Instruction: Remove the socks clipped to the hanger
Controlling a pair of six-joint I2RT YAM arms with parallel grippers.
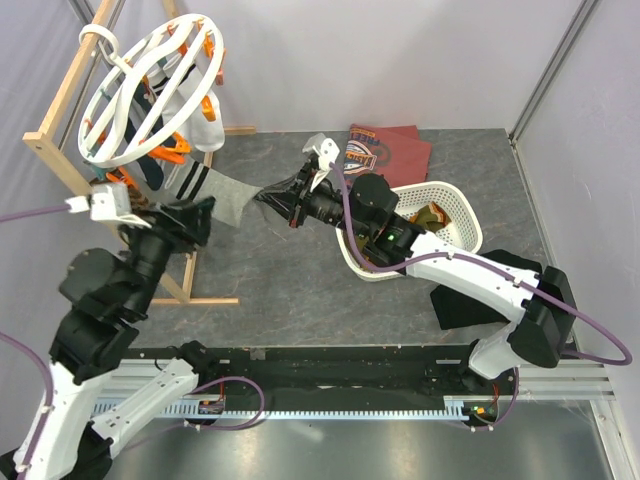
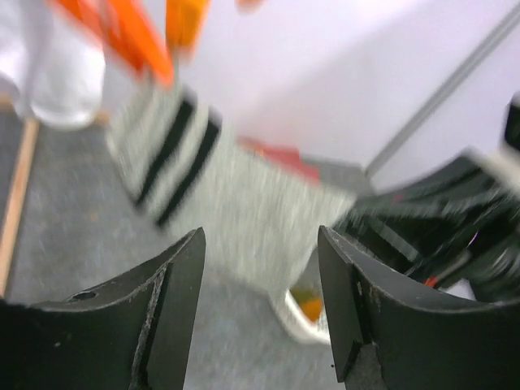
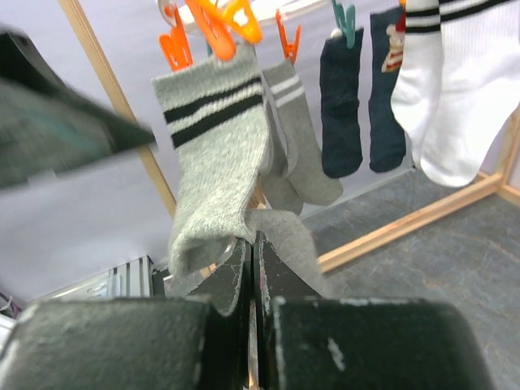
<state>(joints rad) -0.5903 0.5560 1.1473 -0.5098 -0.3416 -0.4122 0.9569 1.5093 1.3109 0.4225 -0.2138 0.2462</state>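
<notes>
The white ring hanger (image 1: pixel 150 85) with orange clips (image 3: pixel 219 24) hangs on the wooden rack at the far left. A grey sock with black stripes (image 1: pixel 225 192) is still clipped to it and stretches right. My right gripper (image 1: pixel 264 199) is shut on the toe of this grey sock (image 3: pixel 211 154), jaws closed (image 3: pixel 253 248). Another grey sock (image 3: pixel 296 138), dark socks (image 3: pixel 341 97) and white socks (image 3: pixel 455 89) hang beside it. My left gripper (image 1: pixel 200 215) is open and empty just below the stretched grey sock (image 2: pixel 236 203), with its fingertips (image 2: pixel 260 244) apart and the view blurred.
The wooden rack frame (image 1: pixel 60 100) stands at the left with its foot on the table (image 1: pixel 215 300). A white mesh basket (image 1: pixel 465 205) holding an orange and green sock (image 1: pixel 432 213) sits right of centre. A maroon shirt (image 1: pixel 390 150) lies behind it, and a black cloth (image 1: pixel 470 300) in front.
</notes>
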